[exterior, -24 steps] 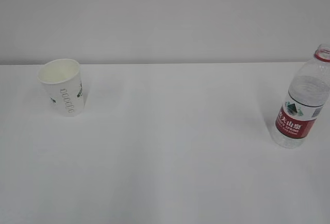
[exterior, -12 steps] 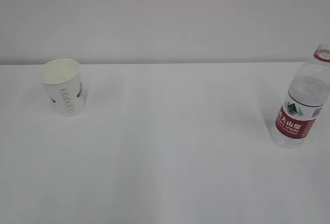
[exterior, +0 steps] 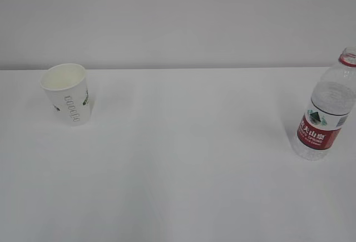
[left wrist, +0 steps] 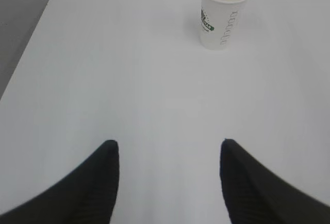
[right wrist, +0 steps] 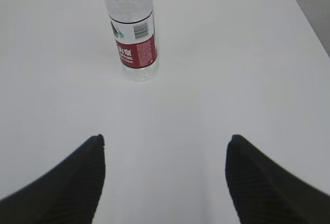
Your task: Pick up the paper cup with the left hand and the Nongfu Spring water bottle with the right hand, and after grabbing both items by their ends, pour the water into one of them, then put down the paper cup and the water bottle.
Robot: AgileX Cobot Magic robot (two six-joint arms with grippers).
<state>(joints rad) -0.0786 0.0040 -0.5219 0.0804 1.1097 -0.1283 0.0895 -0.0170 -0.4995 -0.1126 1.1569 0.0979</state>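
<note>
Nothing has really moved since the earlier frames: the cup sits at the table's far left, the bottle far right, well apart. Task's basically unstarted, so grabbing, pouring and setting down are all left. Only the wrist views show the left end effector and right end effector, both at least partly open and empty, each short of its target.

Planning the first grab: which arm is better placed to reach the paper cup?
Left. Its open left gripper faces the upright paper cup, slightly right of its line. The right gripper faces the water bottle across the table.
</note>
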